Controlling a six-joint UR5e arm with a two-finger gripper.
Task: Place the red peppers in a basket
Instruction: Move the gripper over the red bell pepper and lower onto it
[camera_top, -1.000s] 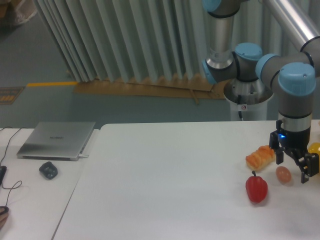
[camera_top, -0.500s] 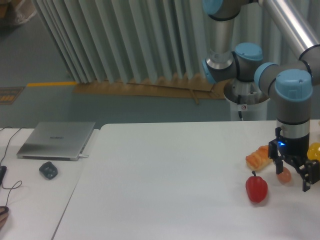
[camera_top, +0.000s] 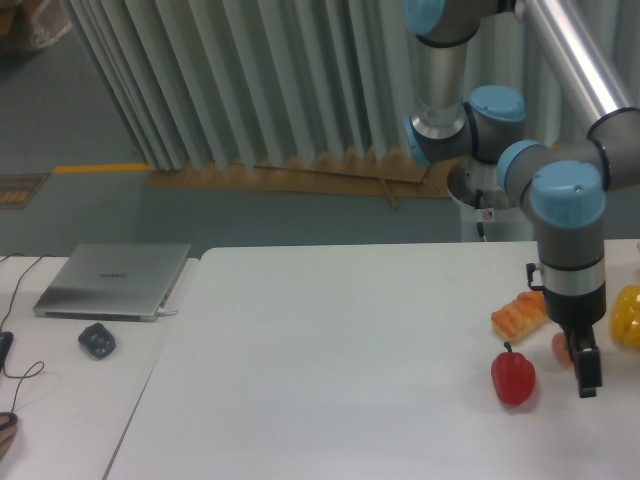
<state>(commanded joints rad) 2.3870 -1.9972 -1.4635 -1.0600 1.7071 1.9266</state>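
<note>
Pepper (camera_top: 513, 377) on table (camera_top: 340, 350) — claw (camera_top: 584, 380) just right of it.

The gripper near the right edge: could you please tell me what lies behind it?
Behind the gripper a small pale orange egg-like item shows only partly; the rest is covered. The bread-like item lies left of it, the yellow pepper right.

1. The white table (camera_top: 350, 350) fills the lower frame.
2. At lower right stands the red pepper (camera_top: 513, 376).
3. Behind it lies an orange ridged item (camera_top: 516, 314), and right of it a small peach item (camera_top: 561, 346) and a yellow pepper (camera_top: 627, 315).
4. At left lie a laptop (camera_top: 112, 280) and a mouse (camera_top: 97, 341).
</note>
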